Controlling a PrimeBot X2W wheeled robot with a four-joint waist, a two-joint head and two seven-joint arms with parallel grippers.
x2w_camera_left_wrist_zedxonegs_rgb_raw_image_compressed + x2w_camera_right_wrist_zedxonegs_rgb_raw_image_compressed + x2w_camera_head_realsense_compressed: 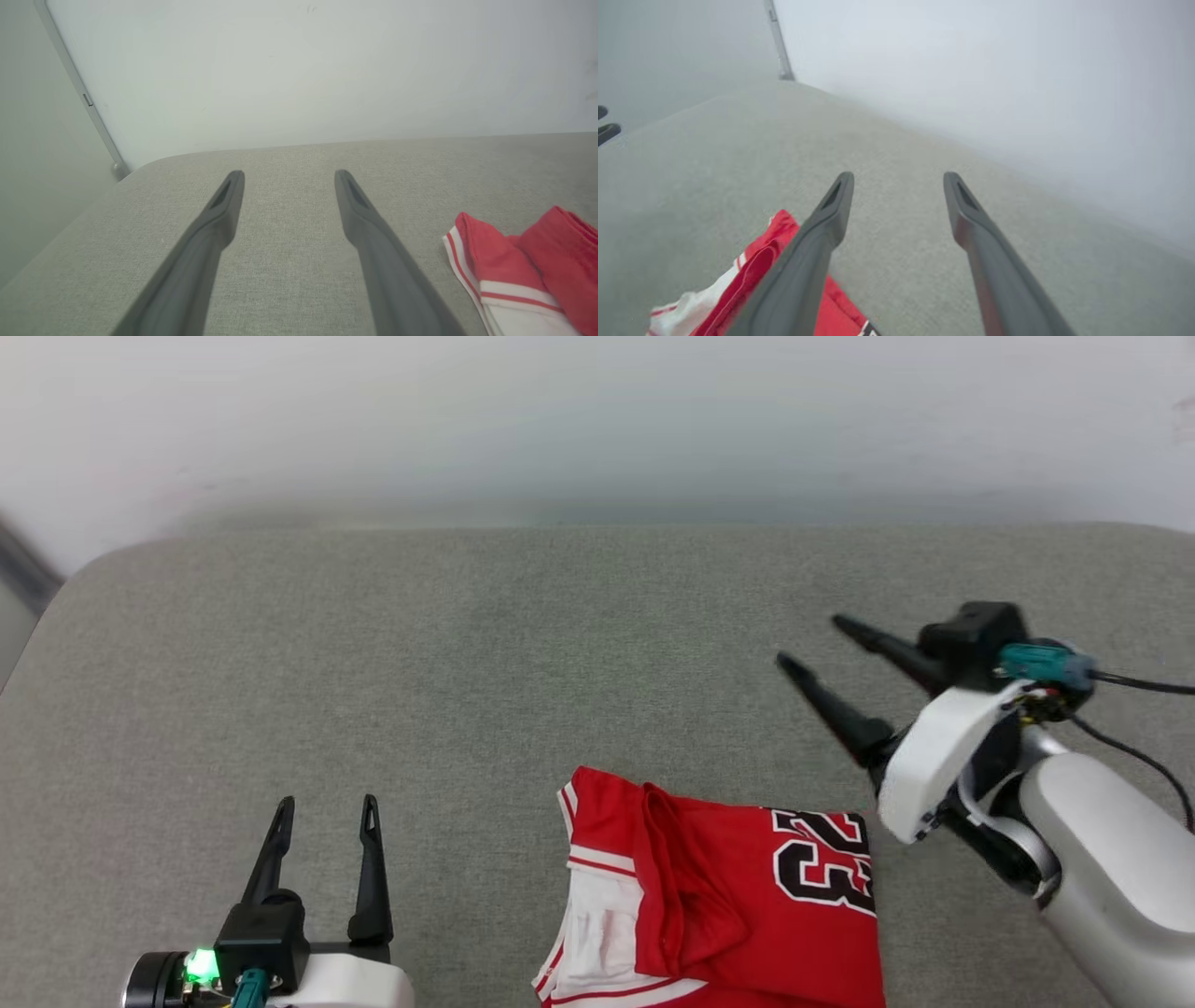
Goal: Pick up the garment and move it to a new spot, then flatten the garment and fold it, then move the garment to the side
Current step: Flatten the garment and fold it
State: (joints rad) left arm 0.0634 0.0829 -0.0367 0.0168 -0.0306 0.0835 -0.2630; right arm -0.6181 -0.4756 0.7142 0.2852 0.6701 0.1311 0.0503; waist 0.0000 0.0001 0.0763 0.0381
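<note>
Left tool [328, 800], right tool [808, 638], both spread, one red garment [728, 887]

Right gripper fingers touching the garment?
Apart. Head view: the right gripper, open, points over bare cushion, with cushion showing between its fingers and the garment.

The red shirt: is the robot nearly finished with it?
Looks well along. The garment lies in a compact, doubled-over bundle on the grey cushion, so folding seems mostly done, though rumpled. In hand: nothing; the left gripper and right gripper both stand open, holding nothing. Left, probably: shifting it to the side.
</note>
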